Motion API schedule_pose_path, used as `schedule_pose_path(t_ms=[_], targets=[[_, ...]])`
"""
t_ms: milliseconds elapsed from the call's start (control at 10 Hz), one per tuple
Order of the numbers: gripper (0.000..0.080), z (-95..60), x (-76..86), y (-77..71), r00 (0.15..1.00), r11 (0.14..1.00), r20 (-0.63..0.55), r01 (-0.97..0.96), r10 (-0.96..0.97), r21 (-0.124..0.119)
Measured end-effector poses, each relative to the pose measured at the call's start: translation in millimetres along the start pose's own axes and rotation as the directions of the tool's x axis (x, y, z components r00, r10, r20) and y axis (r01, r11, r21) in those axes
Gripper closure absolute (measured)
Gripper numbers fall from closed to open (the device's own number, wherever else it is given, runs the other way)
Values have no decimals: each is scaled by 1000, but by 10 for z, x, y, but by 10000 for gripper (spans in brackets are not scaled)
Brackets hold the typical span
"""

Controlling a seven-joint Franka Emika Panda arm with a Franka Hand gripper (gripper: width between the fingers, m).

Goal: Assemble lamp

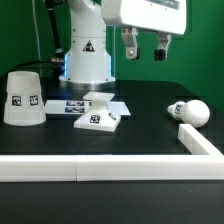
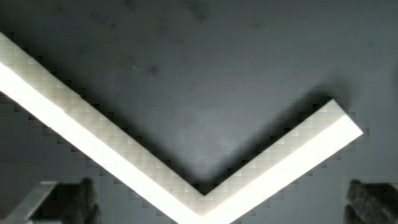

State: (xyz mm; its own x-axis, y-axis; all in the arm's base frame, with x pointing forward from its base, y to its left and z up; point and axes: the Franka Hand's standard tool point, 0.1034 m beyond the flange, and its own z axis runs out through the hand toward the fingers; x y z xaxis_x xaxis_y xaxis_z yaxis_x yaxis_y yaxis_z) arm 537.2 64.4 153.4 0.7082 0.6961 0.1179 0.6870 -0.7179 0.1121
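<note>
The end effector (image 1: 144,48) hangs spread and empty above the counter (image 1: 150,135). On the counter, the shade (image 1: 22,97), base (image 1: 97,119) and bulb (image 1: 190,112) sit apart from one another.

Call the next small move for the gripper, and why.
Probably shift toward the exterior view's left and descend over the flat square white plastic base. The gripper hangs open and empty, high above the black table; the round-headed white bulb and white cone shade sit apart from it, and both likely need the base placed first.
</note>
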Motion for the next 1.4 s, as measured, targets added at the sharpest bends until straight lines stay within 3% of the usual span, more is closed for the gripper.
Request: schedule_pose_path(t_ms=[500,700,800,900,1000,1100,1300,1400], targets=[[100,2,-12,-7,1000,1000,0,-3,3,1],[100,-44,-249,-112,999,999,-2,-34,34,-9],[100,-48,-494,-153,999,999,3,-50,50,-8],[100,-21,-740,-140,997,998,16,-70,70,7],[100,11,-875,-106,996,996,15,-87,87,8],[100,47,-971,-107,993,994,21,-113,113,14],[100,43,-938,-113,994,994,19,-108,108,13],[100,45,-939,-115,981,981,20,-194,194,12]])
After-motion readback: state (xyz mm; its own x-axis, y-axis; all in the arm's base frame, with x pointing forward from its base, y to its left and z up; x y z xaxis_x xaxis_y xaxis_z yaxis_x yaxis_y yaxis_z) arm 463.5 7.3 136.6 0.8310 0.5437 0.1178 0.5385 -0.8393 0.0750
